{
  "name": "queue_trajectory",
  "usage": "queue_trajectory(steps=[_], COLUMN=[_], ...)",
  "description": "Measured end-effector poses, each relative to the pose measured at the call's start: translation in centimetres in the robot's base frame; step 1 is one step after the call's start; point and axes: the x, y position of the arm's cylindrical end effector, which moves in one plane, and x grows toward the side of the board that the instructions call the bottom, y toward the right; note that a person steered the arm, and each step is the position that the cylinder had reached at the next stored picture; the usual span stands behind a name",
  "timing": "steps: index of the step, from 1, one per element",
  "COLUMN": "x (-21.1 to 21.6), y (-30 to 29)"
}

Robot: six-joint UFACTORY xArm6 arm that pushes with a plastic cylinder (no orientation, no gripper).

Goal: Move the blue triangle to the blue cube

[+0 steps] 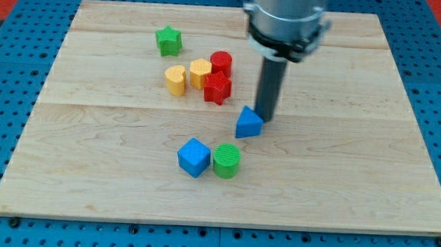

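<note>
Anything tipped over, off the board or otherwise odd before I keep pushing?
Nothing stands out. All eight blocks sit flat on the wooden board. My tip is against the blue triangle block on its upper-right side; the blue cube sits lower left, touching the green cylinder.

Wooden board [353, 183] — blue perforated surround [12, 67]

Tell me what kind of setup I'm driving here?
Probably a lab tabletop pushing rig: a pale wooden board on a blue perforated base, small coloured blocks such as the blue triangle and blue cube, with my tip beside the triangle's upper right.
</note>
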Motion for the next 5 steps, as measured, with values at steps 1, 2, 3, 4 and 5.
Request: queue_trajectory(steps=[1, 2, 3, 4, 5], x=[1.9, 4.2, 5.1, 5.1, 3.7], y=[-2.6, -4.4, -4.4, -4.4, 1.3])
